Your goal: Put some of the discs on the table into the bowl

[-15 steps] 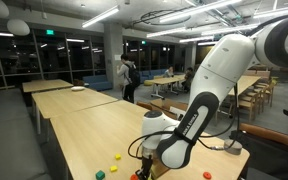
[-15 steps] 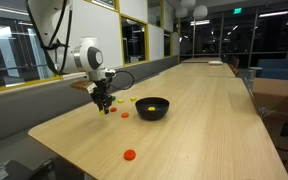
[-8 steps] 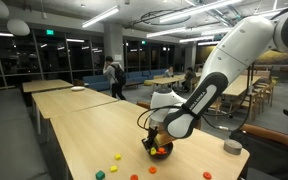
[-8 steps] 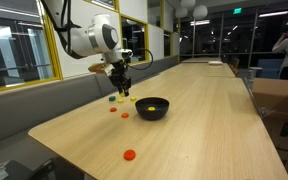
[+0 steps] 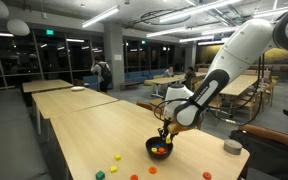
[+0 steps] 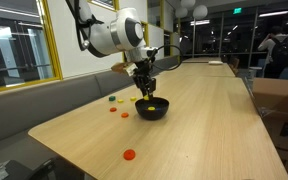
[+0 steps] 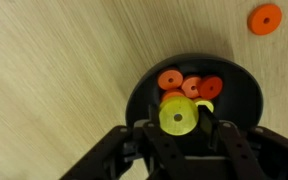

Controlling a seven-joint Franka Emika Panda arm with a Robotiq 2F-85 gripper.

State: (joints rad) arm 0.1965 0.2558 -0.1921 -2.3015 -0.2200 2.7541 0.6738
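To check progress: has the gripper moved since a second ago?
Yes. In an exterior view the gripper went right, from left of the bowl to above it. It grips a yellow disc.

No word, number or brand can be read anywhere. A green lit sign (image 5: 47, 32) hangs near the ceiling at ten o'clock in an exterior view. A green lit sign (image 6: 235, 11) also shows at one o'clock in an exterior view. Their letters are too small to make out.
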